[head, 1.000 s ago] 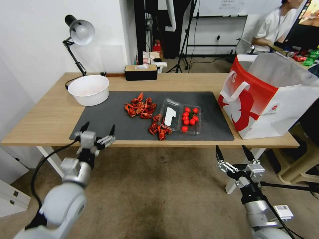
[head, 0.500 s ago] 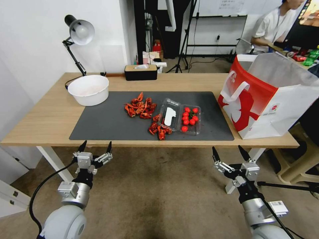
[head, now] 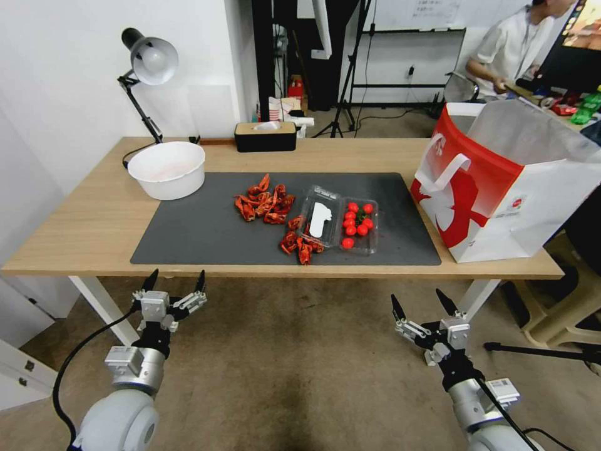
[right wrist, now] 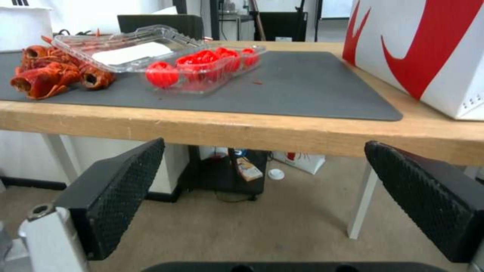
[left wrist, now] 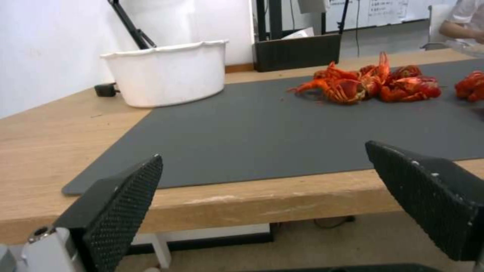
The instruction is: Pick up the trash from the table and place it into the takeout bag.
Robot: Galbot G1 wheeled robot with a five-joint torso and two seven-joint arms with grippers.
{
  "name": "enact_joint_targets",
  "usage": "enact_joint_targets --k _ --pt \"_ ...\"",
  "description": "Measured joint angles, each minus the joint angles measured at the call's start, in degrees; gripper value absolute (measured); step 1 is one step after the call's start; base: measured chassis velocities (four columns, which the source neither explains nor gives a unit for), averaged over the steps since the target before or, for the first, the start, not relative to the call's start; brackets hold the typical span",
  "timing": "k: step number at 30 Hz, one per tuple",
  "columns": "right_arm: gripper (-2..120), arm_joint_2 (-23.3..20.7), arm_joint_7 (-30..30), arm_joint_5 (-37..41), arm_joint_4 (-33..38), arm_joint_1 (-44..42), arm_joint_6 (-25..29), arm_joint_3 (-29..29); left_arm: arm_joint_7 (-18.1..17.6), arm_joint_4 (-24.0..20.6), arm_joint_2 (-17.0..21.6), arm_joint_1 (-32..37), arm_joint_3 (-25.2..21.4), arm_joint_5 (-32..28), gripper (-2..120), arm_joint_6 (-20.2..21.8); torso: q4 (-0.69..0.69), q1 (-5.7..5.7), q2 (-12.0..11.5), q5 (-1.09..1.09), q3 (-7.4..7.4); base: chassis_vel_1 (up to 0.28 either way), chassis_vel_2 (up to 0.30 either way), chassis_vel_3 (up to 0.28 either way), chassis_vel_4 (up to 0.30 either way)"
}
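Risk of litter scattering: loose crayfish shells (head: 264, 202) and an unlatched clear clamshell tray (head: 339, 227), both grippers empty below the table (head: 75, 213) edge.

I have the left gripper (head: 174, 283) low in front of the table's near-left edge with its fingers spread wide, and the right gripper (head: 424, 304) likewise spread wide, hanging below the edge on the right. The trash I see is not cups or cans but two clumps of red shells on the dark mat (head: 206, 232) and the tray of red tomatoes (head: 357, 222), its lid hinged open and resting on the second clump (head: 299, 244). The takeout bag (head: 501, 188) stands open at the table's right end, well apart from the shells. My worry: lifting the tray by one wall could tip it and roll tomatoes out, and a pinch on the shells may take only a piece. A white bowl (head: 167, 168) stands near the left shells, within reach of a careless sweep.
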Motion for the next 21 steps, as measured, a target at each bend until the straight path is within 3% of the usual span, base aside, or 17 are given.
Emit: enact_joint_targets --k 21 --pt "100 0.22 1.39 0.01 -0.68 0.86 0.12 -1.66 2.02 -0.29 -1.85 -0.46 0.12 -0.17 100 0.09 0.00 0.00 0.00 0.00 0.00 0.000 0.000 0.000 0.000"
